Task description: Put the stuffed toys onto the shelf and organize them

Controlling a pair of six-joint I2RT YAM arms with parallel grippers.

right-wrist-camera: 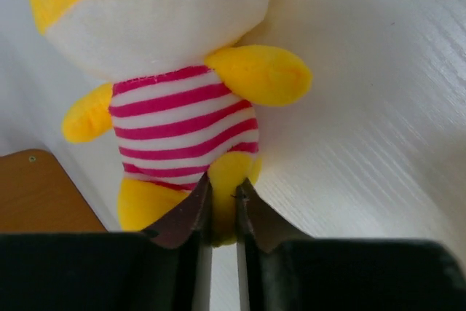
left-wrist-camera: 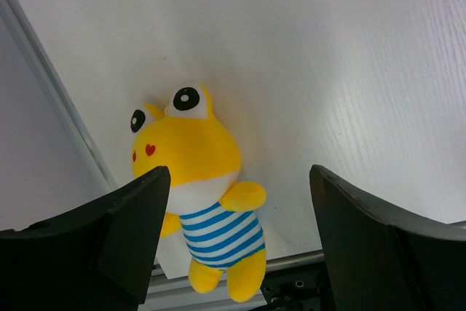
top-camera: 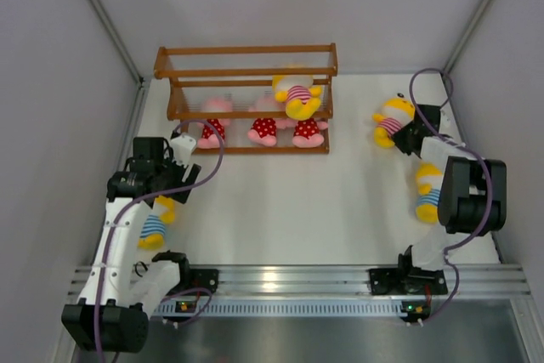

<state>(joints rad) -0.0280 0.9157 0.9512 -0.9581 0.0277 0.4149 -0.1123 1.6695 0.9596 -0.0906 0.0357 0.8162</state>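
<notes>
Pinching one yellow foot of the pink-striped toy [right-wrist-camera: 182, 125], the right claw [right-wrist-camera: 223, 198] is clamped on it at the far right of the desk [top-camera: 297, 201]. The left claw [left-wrist-camera: 237, 180] hangs wide apart above a blue-striped toy [left-wrist-camera: 196, 165] lying by the left edge, apart from the shelf [top-camera: 246, 74].

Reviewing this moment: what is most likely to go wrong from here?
1. The right gripper pinches only one foot of the pink-striped yellow toy. Such a small hold on soft plush may slip, or the toy may swing when lifted.
2. The shelved yellow toy rests on thin rails of the shelf. Setting another toy beside it might knock it down.
</notes>
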